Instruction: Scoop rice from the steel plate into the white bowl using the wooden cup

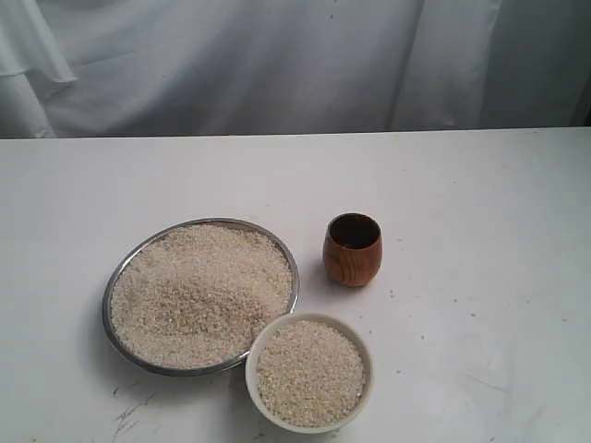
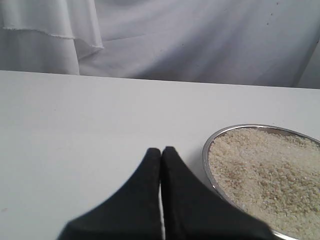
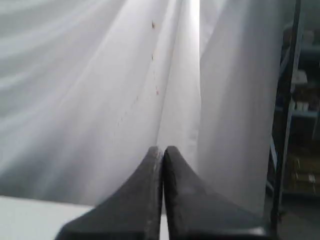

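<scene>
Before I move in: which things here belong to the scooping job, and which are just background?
Job: rice, heaped on the steel plate and also in the white bowl; wooden cup, upright, apart from both; left end effector and right end effector, both shut, empty.
Not the job: table; white curtain behind; shelving past its edge.

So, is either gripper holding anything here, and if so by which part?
Nothing is held. The left gripper and the right gripper are both shut and empty, and the wooden cup stands untouched on the table.
</scene>
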Robot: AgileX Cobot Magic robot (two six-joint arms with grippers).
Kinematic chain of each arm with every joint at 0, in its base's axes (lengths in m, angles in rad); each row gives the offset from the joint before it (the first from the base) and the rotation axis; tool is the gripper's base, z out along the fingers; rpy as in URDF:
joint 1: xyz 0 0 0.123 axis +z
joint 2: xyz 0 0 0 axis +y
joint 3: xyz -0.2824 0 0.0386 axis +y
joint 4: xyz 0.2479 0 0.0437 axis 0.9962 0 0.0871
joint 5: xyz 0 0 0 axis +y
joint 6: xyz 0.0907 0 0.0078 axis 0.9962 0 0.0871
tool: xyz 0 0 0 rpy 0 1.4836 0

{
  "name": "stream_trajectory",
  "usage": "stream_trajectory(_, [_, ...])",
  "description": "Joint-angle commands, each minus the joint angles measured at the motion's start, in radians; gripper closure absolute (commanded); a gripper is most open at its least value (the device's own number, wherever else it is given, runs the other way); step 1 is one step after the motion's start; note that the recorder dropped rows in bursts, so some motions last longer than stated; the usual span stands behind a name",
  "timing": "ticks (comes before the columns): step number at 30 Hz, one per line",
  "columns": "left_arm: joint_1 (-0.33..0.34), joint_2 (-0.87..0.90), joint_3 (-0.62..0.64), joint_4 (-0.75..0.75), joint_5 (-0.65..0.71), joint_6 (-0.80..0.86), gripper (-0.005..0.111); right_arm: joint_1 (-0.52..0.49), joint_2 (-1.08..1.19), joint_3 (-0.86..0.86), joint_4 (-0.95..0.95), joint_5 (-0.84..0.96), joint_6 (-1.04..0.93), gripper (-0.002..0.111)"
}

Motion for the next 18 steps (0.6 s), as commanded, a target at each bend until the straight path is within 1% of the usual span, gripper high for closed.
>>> stream_trajectory(1, [-0.002, -0.005, 0.005, -0.001, -0.006, -0.003, 0.107, 0.0, -0.003, 0.004, 0.012, -0.173, 0.011, 0.108])
stream_trajectory(5, [-0.002, -0.005, 0.005, -0.001, -0.006, -0.003, 0.107, 0.0, -0.003, 0.004, 0.012, -0.243, 0.062, 0.108])
stream_trajectory(6, [-0.002, -0.005, 0.005, -0.001, -0.006, -0.003, 0.107, 0.0, -0.003, 0.004, 0.012, -0.274, 0.133, 0.108])
stream_trajectory(9, [-0.002, -0.005, 0.005, -0.001, -0.006, -0.003, 0.107, 0.0, -0.003, 0.004, 0.002, -0.337, 0.461, 0.108])
stream_trajectory(10, [-0.002, -0.005, 0.005, -0.001, -0.006, -0.003, 0.107, 0.0, 0.0, 0.004, 0.012, -0.348, 0.511, 0.108])
stream_trajectory(12, [-0.002, -0.005, 0.005, -0.001, -0.006, -0.003, 0.107, 0.0, 0.009, 0.004, 0.037, -0.35, 0.492, 0.108])
stream_trajectory(14, [-0.002, -0.005, 0.005, -0.001, -0.006, -0.003, 0.107, 0.0, 0.066, 0.004, 0.201, -0.369, 0.392, 0.108])
stream_trajectory(15, [-0.002, -0.005, 0.005, -0.001, -0.006, -0.003, 0.107, 0.0, 0.136, -0.033, 0.32, -0.428, 0.295, 0.108])
stream_trajectory(16, [-0.002, -0.005, 0.005, -0.001, -0.006, -0.003, 0.107, 0.0, 0.192, -0.071, 0.35, -0.466, 0.227, 0.108])
stream_trajectory(18, [-0.002, -0.005, 0.005, -0.001, -0.006, -0.003, 0.107, 0.0, 0.398, -0.233, 0.29, -0.53, 0.094, 0.108])
